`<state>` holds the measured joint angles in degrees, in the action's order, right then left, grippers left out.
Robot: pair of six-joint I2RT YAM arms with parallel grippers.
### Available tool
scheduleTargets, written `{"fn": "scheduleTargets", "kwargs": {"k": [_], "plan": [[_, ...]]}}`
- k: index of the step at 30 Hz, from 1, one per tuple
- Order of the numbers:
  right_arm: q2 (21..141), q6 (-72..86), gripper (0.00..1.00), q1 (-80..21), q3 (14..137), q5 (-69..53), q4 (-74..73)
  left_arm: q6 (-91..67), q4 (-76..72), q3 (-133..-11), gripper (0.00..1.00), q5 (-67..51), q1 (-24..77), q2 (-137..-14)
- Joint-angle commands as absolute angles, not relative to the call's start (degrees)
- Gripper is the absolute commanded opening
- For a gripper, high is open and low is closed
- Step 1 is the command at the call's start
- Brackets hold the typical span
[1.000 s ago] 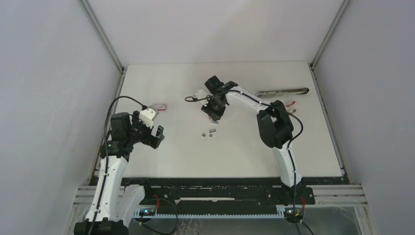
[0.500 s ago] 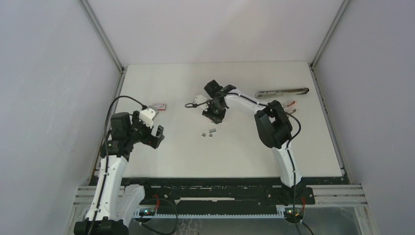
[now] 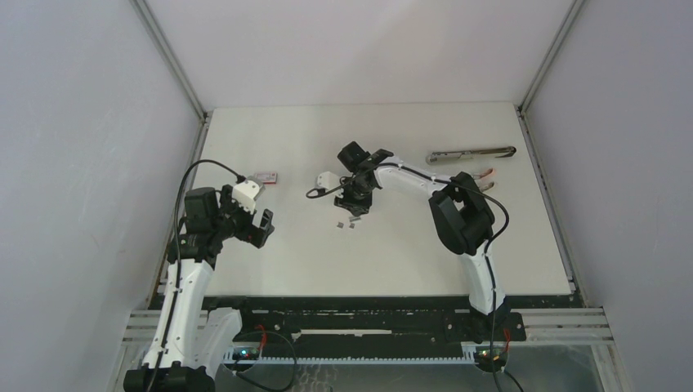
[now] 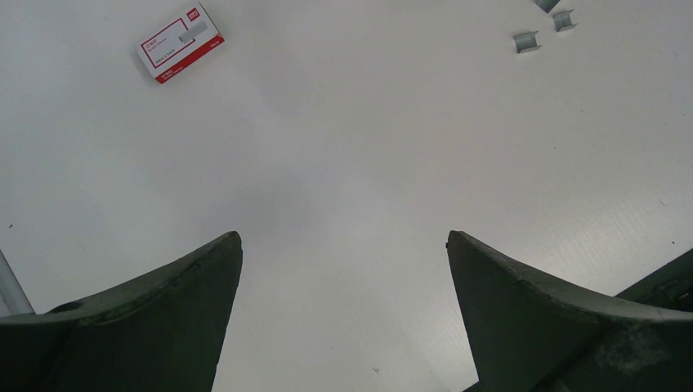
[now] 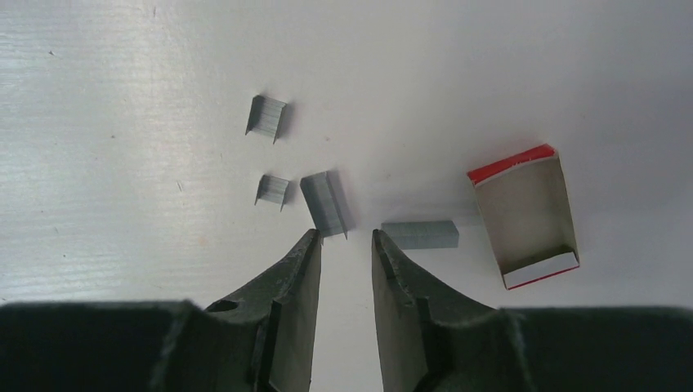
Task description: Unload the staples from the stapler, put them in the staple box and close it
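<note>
The staples (image 5: 325, 204) lie loose on the table (image 5: 122, 204) as four short grey strips, near an open box tray (image 5: 527, 216) and well left of the stapler (image 3: 471, 153). In the last second the right hand (image 5: 345, 237) has come nearer and lower over them. Its fingers are narrowly parted on nothing, so a pickup of unloaded pieces looks imminent. The left hand (image 4: 343, 241) hangs spread wide.

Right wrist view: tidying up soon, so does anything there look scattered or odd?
Four loose strips of staples lie scattered on the table at different angles ahead of the right gripper. Beside them an open red-edged box tray sits askew, apparently empty.
</note>
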<state>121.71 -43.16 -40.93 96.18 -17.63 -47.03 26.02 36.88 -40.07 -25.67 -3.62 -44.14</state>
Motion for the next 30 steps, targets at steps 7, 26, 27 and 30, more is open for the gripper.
{"fn": "scheduleTargets", "kwargs": {"k": [7,26,27,30], "plan": [[118.33,-45.46,0.28,-42.7,93.98,-16.7,-42.55,25.49,35.03,-39.02,1.0,-25.75,-4.35,-43.43],[120.69,-45.28,0.23,-42.98,94.3,-14.98,-42.01,25.55,35.08,-39.02,1.0,-26.1,-4.57,-43.28],[120.82,-45.32,0.23,-43.04,94.37,-14.91,-42.13,25.5,35.06,-39.02,1.0,-26.1,-4.55,-43.28],[121.07,-45.36,0.23,-43.11,94.48,-14.97,-42.28,25.59,35.12,-39.02,1.0,-26.1,-4.66,-43.32]]}}
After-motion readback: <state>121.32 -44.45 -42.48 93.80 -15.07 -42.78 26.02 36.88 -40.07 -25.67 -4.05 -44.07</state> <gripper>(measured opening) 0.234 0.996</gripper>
